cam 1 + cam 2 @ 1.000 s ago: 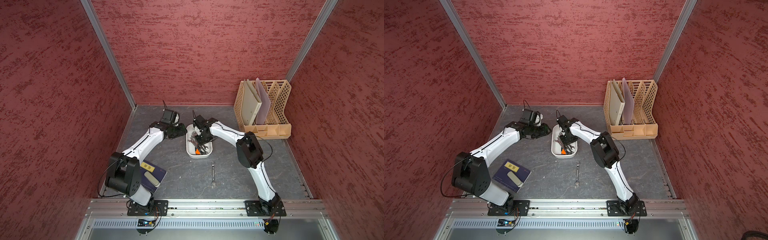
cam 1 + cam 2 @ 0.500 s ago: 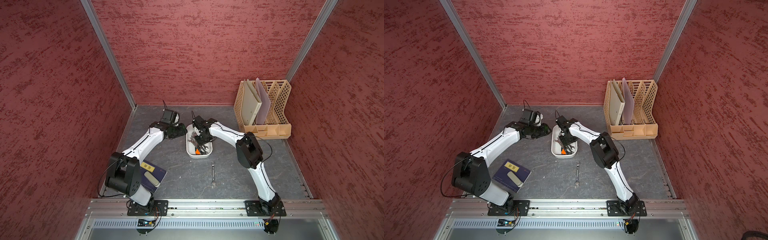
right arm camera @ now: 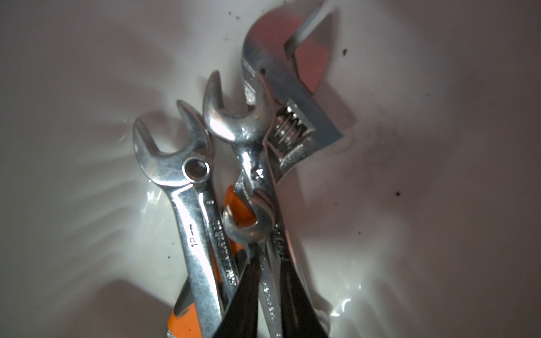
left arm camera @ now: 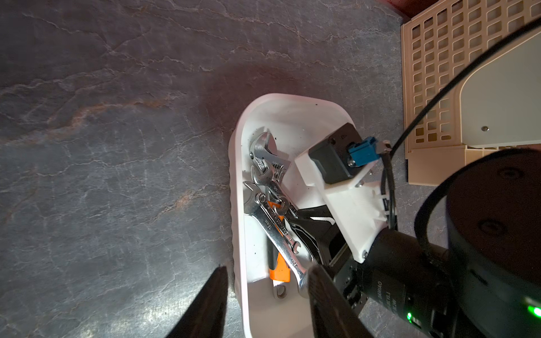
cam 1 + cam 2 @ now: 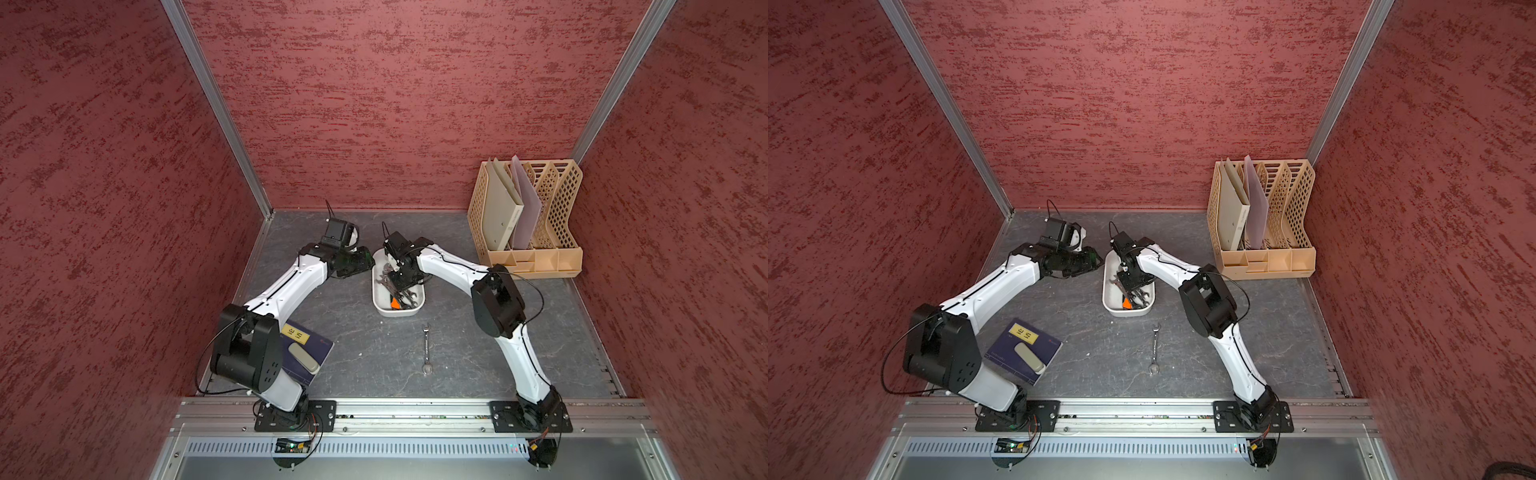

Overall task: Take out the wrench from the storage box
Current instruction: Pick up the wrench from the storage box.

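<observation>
The white storage box sits mid-table and holds several steel wrenches plus an orange-handled tool. My right gripper reaches down into the box, shut on the slim shaft of one wrench that runs between its fingers. An adjustable wrench and two open-end wrenches lie beside it. My left gripper is at the box's far-left end. It is open and hovers above the table beside the box, with neither finger inside.
Another wrench lies on the grey table in front of the box. A beige lattice file rack with folders stands at the back right. A navy book lies near the left arm's base.
The right gripper's fingers have closed in on the wrench shaft inside the box. Both arms have stayed nearly where they were.
</observation>
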### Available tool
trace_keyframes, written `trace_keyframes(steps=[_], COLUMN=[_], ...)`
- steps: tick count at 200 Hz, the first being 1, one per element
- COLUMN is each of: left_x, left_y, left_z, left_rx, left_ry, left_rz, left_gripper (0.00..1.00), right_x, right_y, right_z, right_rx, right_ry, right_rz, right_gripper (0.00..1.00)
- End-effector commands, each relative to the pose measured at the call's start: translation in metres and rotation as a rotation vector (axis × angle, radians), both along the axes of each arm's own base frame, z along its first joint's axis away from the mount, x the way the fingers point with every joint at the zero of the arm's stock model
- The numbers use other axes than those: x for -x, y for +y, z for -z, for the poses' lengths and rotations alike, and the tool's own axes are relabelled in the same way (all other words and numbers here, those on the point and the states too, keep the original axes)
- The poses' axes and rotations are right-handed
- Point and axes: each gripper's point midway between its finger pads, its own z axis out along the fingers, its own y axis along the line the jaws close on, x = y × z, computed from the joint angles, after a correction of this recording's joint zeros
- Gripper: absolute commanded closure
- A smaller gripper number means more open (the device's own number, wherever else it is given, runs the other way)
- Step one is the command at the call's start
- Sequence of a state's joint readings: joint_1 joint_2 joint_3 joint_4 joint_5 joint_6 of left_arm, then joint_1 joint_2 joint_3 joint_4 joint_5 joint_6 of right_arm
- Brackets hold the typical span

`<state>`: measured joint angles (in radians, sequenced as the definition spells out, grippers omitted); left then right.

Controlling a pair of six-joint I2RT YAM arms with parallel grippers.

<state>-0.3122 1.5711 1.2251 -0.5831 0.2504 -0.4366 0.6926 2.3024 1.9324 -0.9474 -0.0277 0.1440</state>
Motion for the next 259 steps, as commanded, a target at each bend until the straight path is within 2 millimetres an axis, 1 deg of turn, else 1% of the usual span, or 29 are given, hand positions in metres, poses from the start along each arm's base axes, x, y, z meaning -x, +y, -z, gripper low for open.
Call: trace_keyframes(steps=[1, 34, 58, 69, 112, 141, 161, 187, 202, 213, 238, 259], left_x=[-0.003, -0.002, -0.001, -0.001, 0.0, -0.001, -0.001, -0.002, -0.002, -0.002, -0.003, -0.002], left_y=[0.0, 0.001, 0.0, 0.0, 0.0, -0.001, -0.001, 0.0, 0.0, 0.0, 0.0, -0.001], left_z=[-0.009, -0.011, -0.012, -0.013, -0.013, -0.013, -0.013, -0.013, -0.012, -0.013, -0.013, -0.014], left_rx=[0.01, 0.011, 0.012, 0.013, 0.014, 0.013, 0.012, 0.01, 0.009, 0.01, 0.01, 0.009], left_ry=[-0.029, -0.035, -0.039, -0.043, -0.042, -0.042, -0.042, -0.043, -0.04, -0.042, -0.043, -0.045], left_rz=[0.006, 0.005, 0.006, 0.006, 0.005, 0.007, 0.006, 0.005, 0.003, 0.003, 0.003, 0.003], left_gripper=[0.52, 0.52, 0.52, 0.52, 0.52, 0.52, 0.52, 0.52, 0.52, 0.52, 0.52, 0.52], right_x=[-0.003, -0.003, -0.004, -0.002, 0.001, -0.003, -0.007, -0.009, -0.01, -0.012, -0.015, -0.017], right_y=[-0.008, -0.004, -0.006, -0.007, -0.012, -0.02, -0.022, -0.02, -0.019, -0.019, -0.019, -0.016], right_z=[0.021, 0.008, 0.005, 0.007, 0.023, 0.031, 0.032, 0.031, 0.028, 0.027, 0.023, 0.018], right_rx=[0.046, 0.006, 0.016, 0.022, 0.052, 0.106, 0.107, 0.091, 0.078, 0.069, 0.046, 0.023], right_ry=[0.005, -0.019, -0.031, -0.027, -0.007, -0.02, -0.022, -0.025, -0.032, -0.034, -0.037, -0.038], right_rz=[0.024, 0.005, -0.01, -0.015, -0.011, 0.0, 0.013, 0.022, 0.032, 0.041, 0.057, 0.06], right_gripper=[0.82, 0.77, 0.72, 0.71, 0.71, 0.7, 0.7, 0.74, 0.82, 0.85, 0.89, 0.9])
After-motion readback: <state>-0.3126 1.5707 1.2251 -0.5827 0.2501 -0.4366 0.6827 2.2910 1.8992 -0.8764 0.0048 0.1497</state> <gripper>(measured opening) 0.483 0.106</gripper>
